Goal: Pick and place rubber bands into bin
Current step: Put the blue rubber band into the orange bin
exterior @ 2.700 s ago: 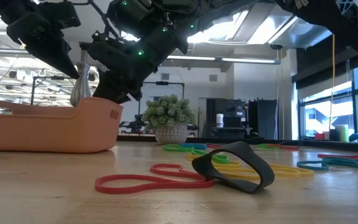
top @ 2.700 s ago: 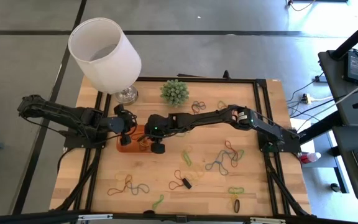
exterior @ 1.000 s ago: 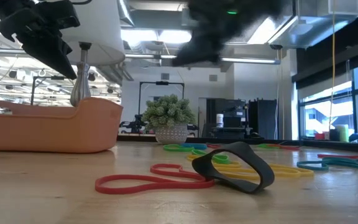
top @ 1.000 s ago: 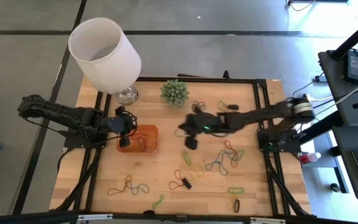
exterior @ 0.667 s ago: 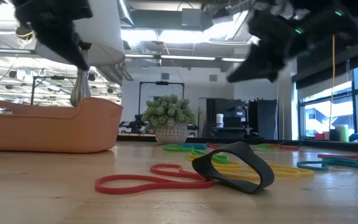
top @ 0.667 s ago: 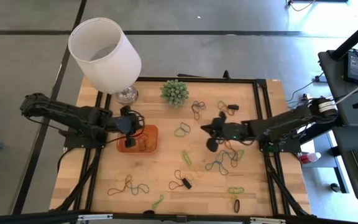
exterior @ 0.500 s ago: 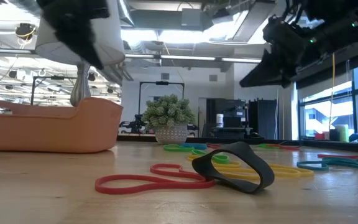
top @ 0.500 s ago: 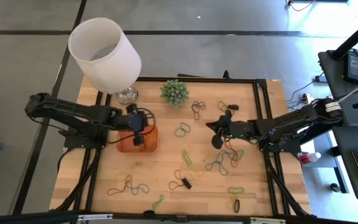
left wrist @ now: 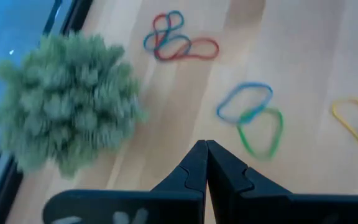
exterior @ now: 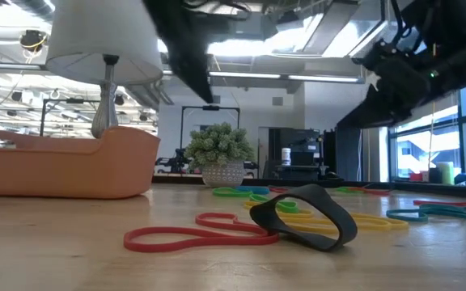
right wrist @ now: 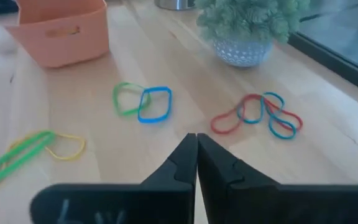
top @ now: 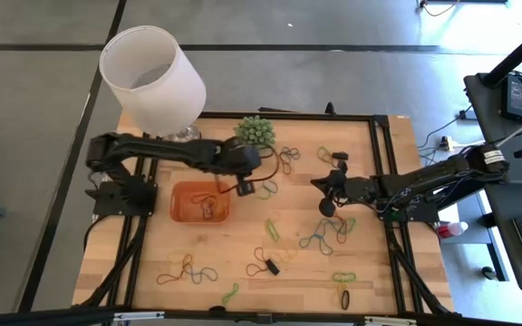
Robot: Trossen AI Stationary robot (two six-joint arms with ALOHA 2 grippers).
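Observation:
The orange bin [top: 188,201] stands left of the table's middle with a few rubber bands [top: 208,207] in it. More rubber bands lie loose on the wood: a linked green and blue pair [top: 265,188] [left wrist: 253,119] [right wrist: 143,102], a red and blue cluster [top: 288,156] [right wrist: 258,116], and others toward the near and right sides [top: 324,231]. My left gripper [top: 246,190] [left wrist: 205,148] is shut and empty, in the air just right of the bin, close to the green and blue pair. My right gripper [top: 321,186] [right wrist: 196,139] is shut and empty, right of centre, pointing toward the bin.
A white lampshade [top: 152,77] on its metal foot stands at the far left corner. A spiky green plant [top: 255,132] [left wrist: 61,118] sits at the far edge, close to my left arm. A black band [exterior: 306,214] and a red one [exterior: 192,234] lie near the front.
My left gripper has swung from the bin's left side across it toward the table's right, ending beside the green and blue pair, still shut. My right gripper has drawn back toward the table's right edge and risen higher, closing the last bit from slightly open. No band has moved.

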